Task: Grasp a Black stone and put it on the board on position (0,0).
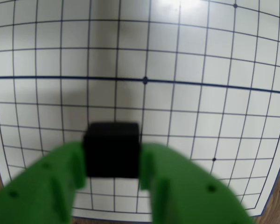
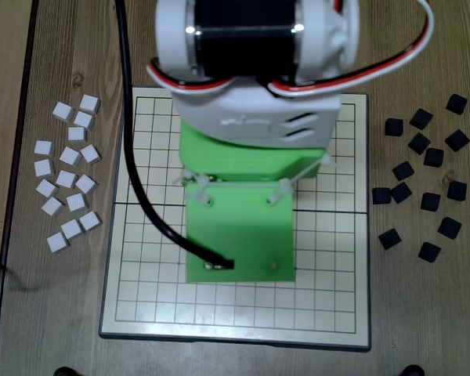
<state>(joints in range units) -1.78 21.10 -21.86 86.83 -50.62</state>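
Observation:
In the wrist view my green gripper [image 1: 112,156] is shut on a Black stone [image 1: 112,149], a small matte black block held between the two green fingers [image 1: 51,191]. Behind it spreads the board [image 1: 200,70], cream with a thin black grid, a dark fold line and small dots. The stone looks to be held above the board, not resting on it. In the overhead view the arm's white and green body hangs over the middle of the board [image 2: 329,305] and hides both the gripper and the held stone.
Several loose black blocks [image 2: 423,172] lie on the wooden table right of the board in the overhead view. Several white blocks [image 2: 69,172] lie to its left. A black cable [image 2: 141,188] runs down across the board's left half.

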